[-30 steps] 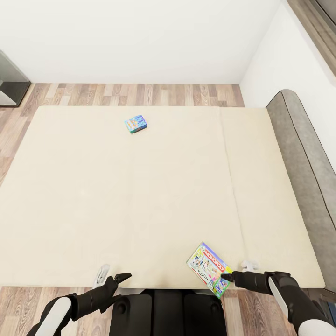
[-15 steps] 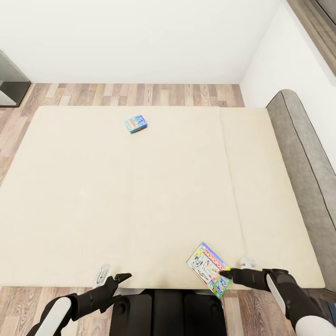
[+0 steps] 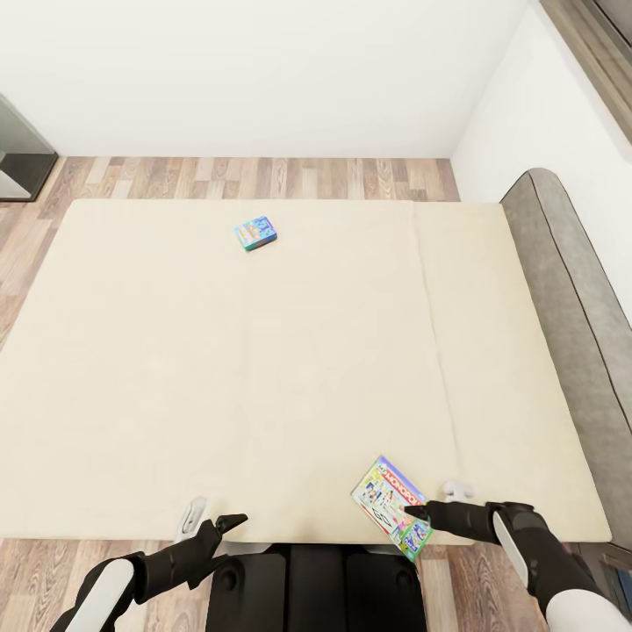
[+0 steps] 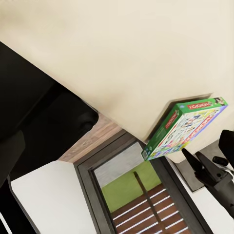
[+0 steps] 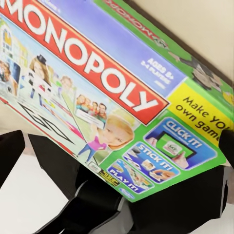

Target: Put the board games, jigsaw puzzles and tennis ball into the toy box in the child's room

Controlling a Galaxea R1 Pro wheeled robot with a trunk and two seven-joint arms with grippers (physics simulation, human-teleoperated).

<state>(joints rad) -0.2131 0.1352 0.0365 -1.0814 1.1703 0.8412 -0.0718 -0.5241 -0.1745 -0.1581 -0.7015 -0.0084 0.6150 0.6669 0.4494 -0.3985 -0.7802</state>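
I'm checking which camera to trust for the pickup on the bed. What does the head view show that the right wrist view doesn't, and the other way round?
Head view alone: the blue board game far across the bed, the headboard, the left gripper. Right wrist view alone: the box's small lettering, "Make your own game". Both: the Monopoly box at the bed's near edge, with the right gripper at it.
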